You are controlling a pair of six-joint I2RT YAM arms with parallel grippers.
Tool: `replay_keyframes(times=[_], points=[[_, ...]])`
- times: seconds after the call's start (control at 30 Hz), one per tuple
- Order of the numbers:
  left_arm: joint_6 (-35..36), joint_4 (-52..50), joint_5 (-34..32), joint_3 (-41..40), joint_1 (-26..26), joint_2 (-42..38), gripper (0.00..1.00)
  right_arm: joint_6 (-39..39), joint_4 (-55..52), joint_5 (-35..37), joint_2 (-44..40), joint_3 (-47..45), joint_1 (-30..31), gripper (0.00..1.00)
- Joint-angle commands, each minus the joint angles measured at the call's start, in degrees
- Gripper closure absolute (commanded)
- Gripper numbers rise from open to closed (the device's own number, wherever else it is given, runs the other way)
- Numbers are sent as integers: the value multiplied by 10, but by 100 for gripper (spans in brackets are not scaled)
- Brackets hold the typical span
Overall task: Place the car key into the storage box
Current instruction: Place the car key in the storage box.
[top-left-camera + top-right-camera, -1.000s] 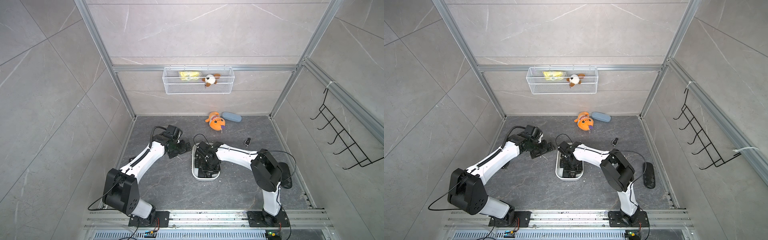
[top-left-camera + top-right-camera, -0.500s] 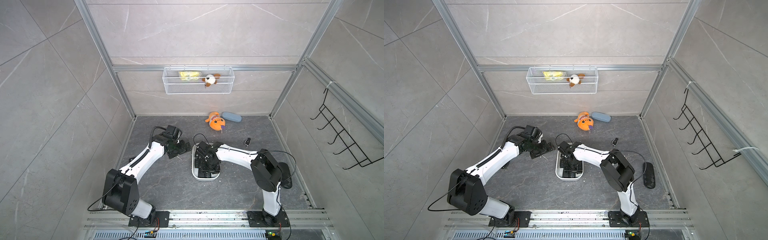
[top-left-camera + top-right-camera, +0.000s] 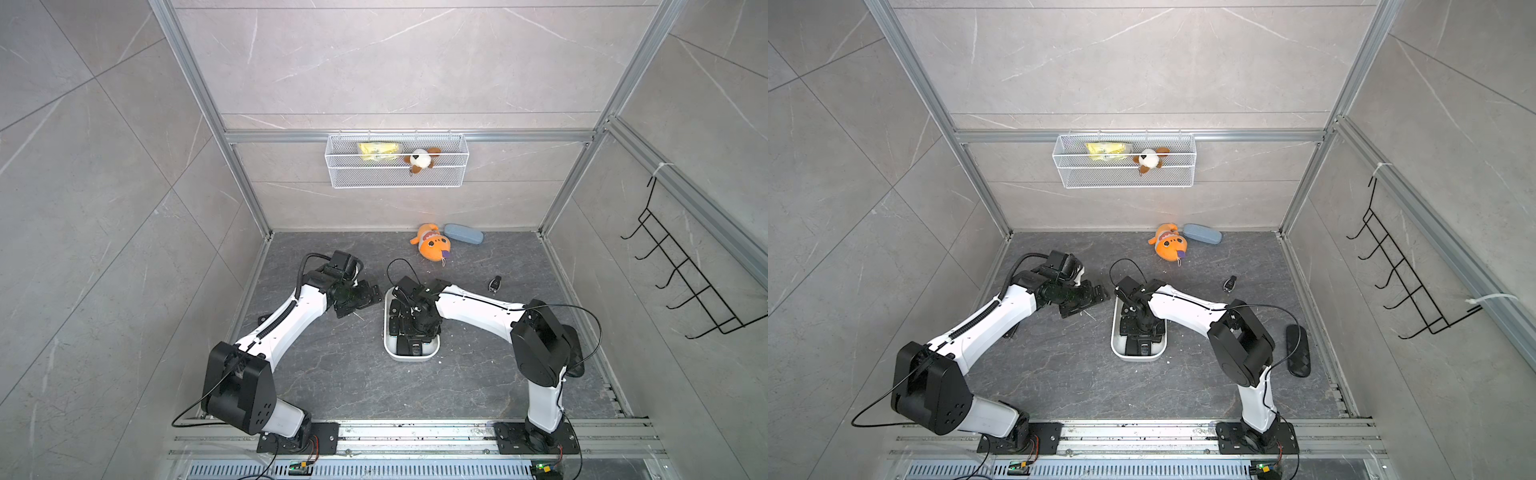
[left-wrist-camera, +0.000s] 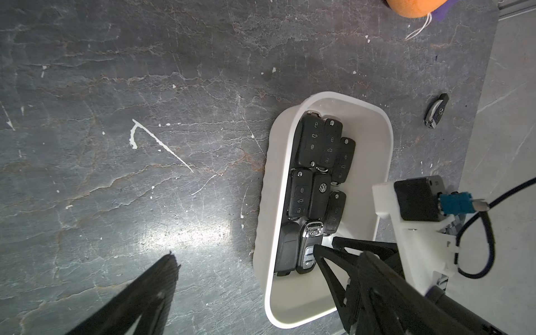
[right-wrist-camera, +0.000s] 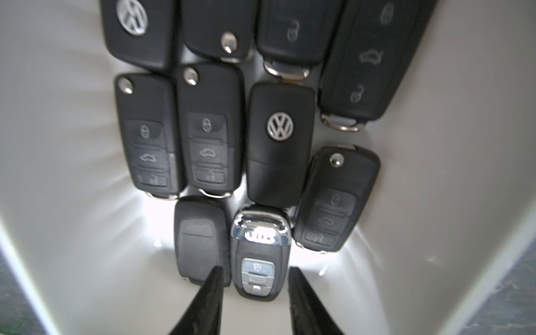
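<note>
The white storage box [image 3: 409, 360] [image 3: 1138, 358] lies mid-floor and holds several black key fobs. My right gripper [image 5: 255, 271] reaches down into the box's near end. Its fingers are parted just above a chrome-trimmed car key [image 5: 259, 255] that lies on the box floor [image 5: 58, 174]. Another car key [image 3: 494, 285] [image 3: 1229, 284] [image 4: 436, 111], black with silver, lies loose on the floor right of the box. My left gripper [image 4: 246, 258] [image 3: 365, 297] is open beside the box's far left corner, and its fingers hold nothing.
An orange plush [image 3: 432, 247] and a blue-grey case [image 3: 463, 233] lie by the back wall. A white wire basket [image 3: 397, 166] hangs on that wall, a black hook rack [image 3: 685, 282] on the right wall. A black oblong object [image 3: 1298, 351] lies at the right floor edge.
The left arm stays where it was and the right has risen a little, the right wrist over the box and the left beside it. No jaw movement shows in the top views.
</note>
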Motion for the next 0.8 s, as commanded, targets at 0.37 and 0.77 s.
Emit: replay_keyframes(times=[0.37,0.77], points=[[0,-2,8,-1,2,-17,0,-20,11,0,69,34,-10,62],[3,-1,10,11,3,-9,0,-23,7,16,18,33,-11,60]])
